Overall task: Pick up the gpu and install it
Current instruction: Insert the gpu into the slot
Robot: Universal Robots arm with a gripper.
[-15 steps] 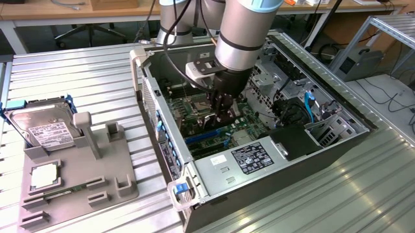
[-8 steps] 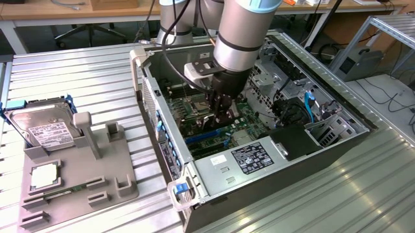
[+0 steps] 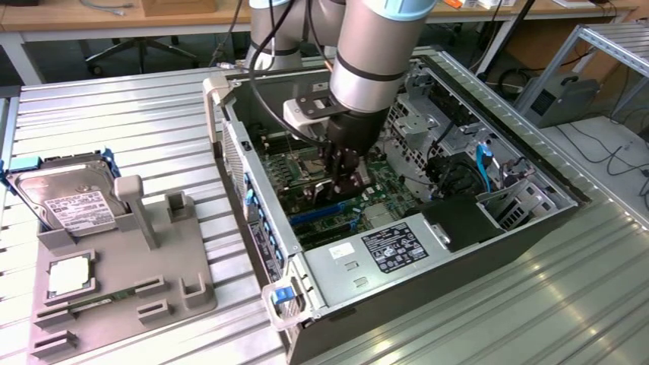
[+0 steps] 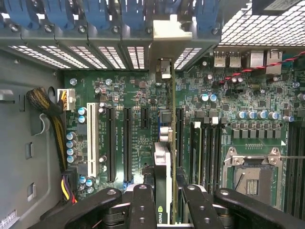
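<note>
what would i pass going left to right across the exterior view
hard drive → bare part of the grey tray → case side wall → gripper closed on the graphics card → blue cable → metal frame at the far right

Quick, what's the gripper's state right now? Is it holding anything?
Gripper: closed on the gpu, held edge-on over the motherboard inside the open computer case.
</note>
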